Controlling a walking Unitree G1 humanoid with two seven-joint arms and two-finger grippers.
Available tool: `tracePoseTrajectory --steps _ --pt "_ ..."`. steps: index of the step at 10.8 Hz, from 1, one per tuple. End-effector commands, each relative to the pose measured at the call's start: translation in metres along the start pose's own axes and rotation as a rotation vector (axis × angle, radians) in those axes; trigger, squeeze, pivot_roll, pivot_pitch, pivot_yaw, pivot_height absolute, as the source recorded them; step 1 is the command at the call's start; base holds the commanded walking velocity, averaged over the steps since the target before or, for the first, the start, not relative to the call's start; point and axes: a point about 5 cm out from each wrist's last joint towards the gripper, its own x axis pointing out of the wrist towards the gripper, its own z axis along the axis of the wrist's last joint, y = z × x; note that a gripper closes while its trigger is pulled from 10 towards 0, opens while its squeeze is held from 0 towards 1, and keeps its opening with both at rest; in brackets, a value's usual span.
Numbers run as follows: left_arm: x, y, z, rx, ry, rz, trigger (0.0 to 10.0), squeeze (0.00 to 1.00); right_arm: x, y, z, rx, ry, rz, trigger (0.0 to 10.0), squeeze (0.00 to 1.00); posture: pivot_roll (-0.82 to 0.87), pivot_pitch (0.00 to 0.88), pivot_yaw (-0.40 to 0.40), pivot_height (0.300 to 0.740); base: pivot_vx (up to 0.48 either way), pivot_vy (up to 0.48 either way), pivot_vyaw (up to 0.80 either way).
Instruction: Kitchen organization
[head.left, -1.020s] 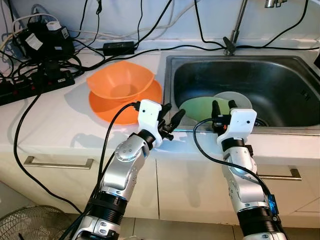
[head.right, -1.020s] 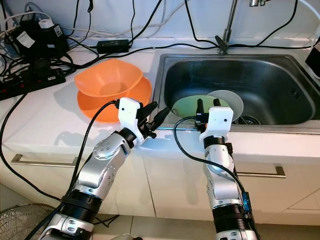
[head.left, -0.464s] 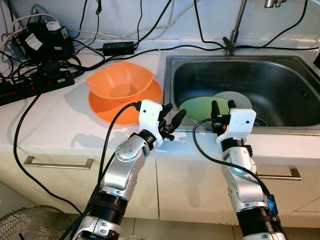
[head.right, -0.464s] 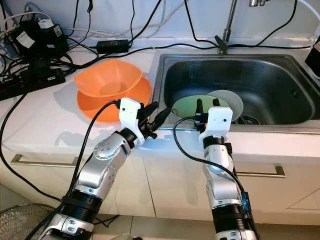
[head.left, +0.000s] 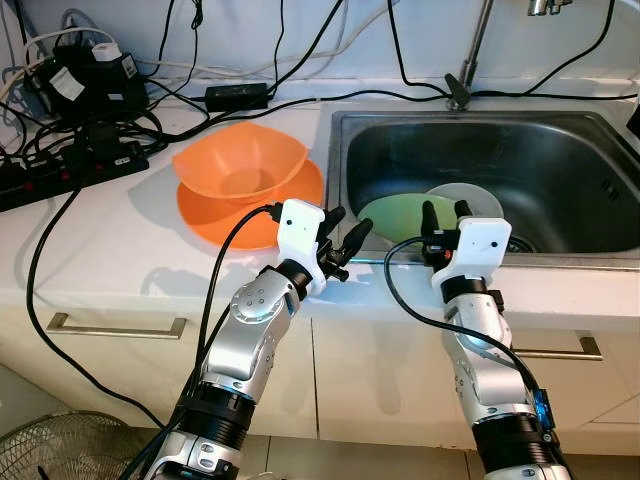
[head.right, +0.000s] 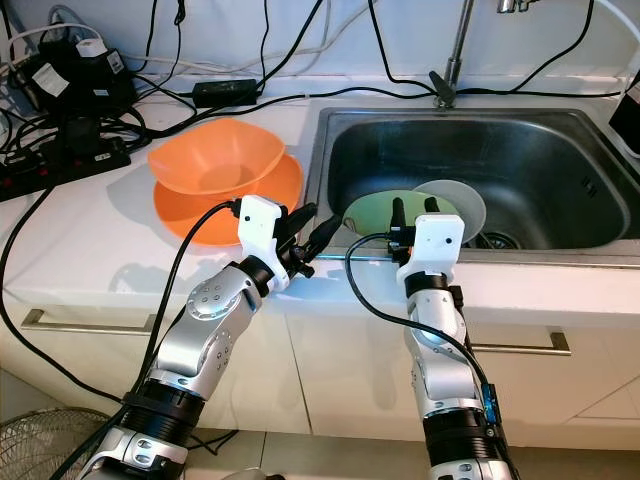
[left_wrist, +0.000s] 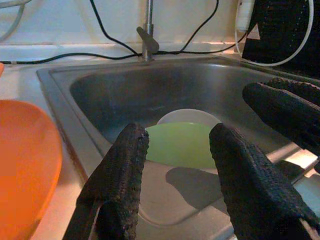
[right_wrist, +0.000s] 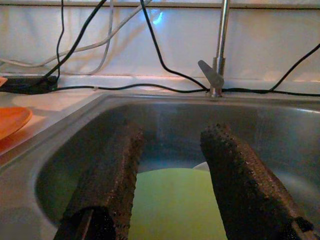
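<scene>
A light green plate (head.left: 395, 215) lies in the steel sink (head.left: 560, 135), with a white bowl (head.left: 478, 196) behind it. An orange bowl (head.left: 240, 162) rests on an orange plate (head.left: 295, 195) on the white counter left of the sink. My left gripper (head.left: 343, 233) hovers open over the sink's front left corner, empty. My right gripper (head.left: 444, 214) is open above the sink's front rim, over the near edge of the green plate (right_wrist: 177, 200), holding nothing. The green plate (left_wrist: 182, 145) and white bowl (left_wrist: 187, 116) show between the left fingers.
A faucet (head.left: 465, 75) stands behind the sink. Black cables and a power strip (head.left: 70, 165) with adapters crowd the counter's back left. Cabinet drawers with metal handles (head.left: 115, 325) lie below. A fan (head.left: 50, 450) stands on the floor at lower left.
</scene>
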Motion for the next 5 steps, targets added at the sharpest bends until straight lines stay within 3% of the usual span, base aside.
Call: tracePoseTrajectory --steps 1,3,5 --pt "0.0 0.001 -0.001 0.013 0.012 -0.004 10.0 0.0 0.001 0.003 -0.001 -0.001 0.005 0.009 10.0 0.0 0.01 0.0 0.078 0.74 0.0 0.0 0.0" --pt "0.001 0.002 0.002 0.019 -0.002 0.003 10.0 0.0 0.002 0.003 -0.001 -0.001 0.003 0.005 10.0 0.0 0.01 0.0 0.075 0.74 0.0 0.0 0.0" --pt "0.007 0.01 0.034 0.05 -0.107 0.041 10.0 0.0 0.006 0.003 0.0 0.004 -0.001 0.001 10.0 0.0 0.02 0.0 0.071 0.74 0.0 0.0 0.0"
